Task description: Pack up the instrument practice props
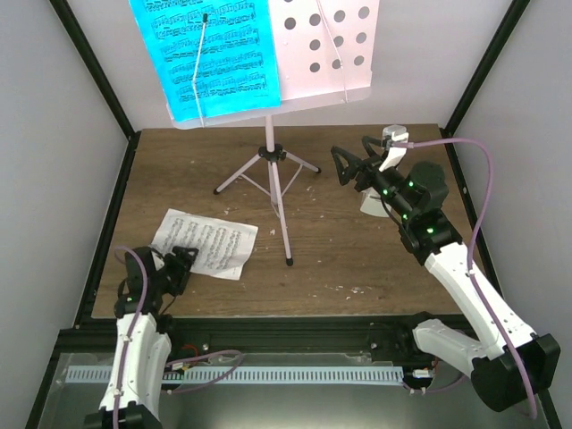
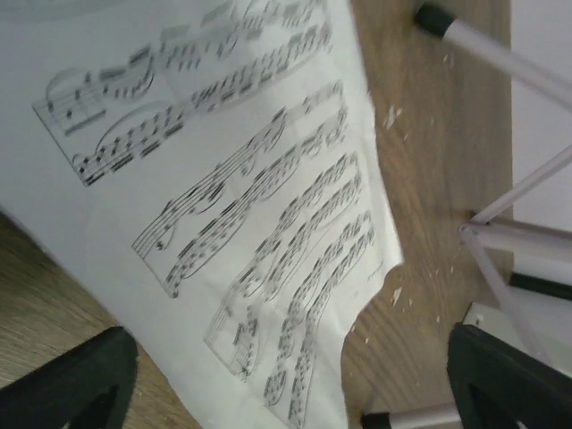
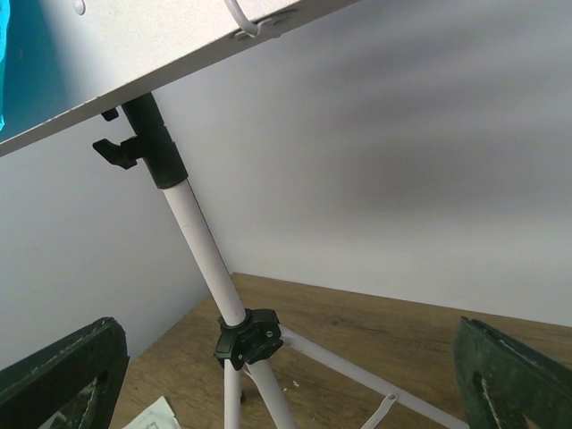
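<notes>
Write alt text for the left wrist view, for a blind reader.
A loose sheet of printed music lies on the wooden table, filling most of the frame. The left gripper hangs open above it, and the legs of the music stand cross the right side.

The music stand is coloured pale pink, its desk patterned with dark round holes. The booklet on it is shown bright teal, printed with black notation. The loose sheet of music is white, lined with black staves. Brown wood grain is seen on the table.
</notes>
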Robot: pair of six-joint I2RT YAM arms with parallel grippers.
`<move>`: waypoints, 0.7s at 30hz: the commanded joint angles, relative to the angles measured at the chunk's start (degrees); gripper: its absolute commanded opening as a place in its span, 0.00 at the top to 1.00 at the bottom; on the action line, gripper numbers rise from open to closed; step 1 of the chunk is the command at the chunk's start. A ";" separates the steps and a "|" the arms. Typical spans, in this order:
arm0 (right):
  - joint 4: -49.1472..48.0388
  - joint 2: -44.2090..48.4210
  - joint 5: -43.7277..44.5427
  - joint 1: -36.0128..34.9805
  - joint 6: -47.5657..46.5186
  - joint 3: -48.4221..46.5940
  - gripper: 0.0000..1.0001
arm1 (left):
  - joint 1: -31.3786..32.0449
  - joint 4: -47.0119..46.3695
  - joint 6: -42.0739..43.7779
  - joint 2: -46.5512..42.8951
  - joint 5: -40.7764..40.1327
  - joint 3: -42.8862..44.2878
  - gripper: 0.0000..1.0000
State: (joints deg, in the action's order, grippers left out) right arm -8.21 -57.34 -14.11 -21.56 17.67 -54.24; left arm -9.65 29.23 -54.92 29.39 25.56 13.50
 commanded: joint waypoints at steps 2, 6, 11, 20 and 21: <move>-0.91 1.00 -1.58 -0.17 0.98 -1.20 0.00 | -0.37 11.81 8.39 -0.56 -12.50 13.59 0.00; -4.52 0.65 -5.84 -0.15 0.47 -0.82 0.00 | -0.37 19.09 10.90 -0.74 -28.58 23.89 0.00; -6.22 -2.51 -14.23 -0.17 3.14 -4.96 0.00 | -0.35 15.05 16.24 -0.70 -30.73 32.97 0.01; -1.38 -16.80 -35.88 -4.78 4.58 -25.67 0.04 | 0.46 4.37 37.26 13.82 -12.32 60.46 0.10; 1.78 -18.31 -35.15 -6.63 2.36 -28.67 0.04 | 0.76 4.67 37.46 16.15 -8.79 63.96 0.15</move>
State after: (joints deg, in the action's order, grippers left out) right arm -12.69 -71.70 -41.41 -23.27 22.96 -72.66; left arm -9.56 38.15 -26.46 39.97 5.89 67.26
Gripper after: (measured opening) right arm 0.963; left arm 0.909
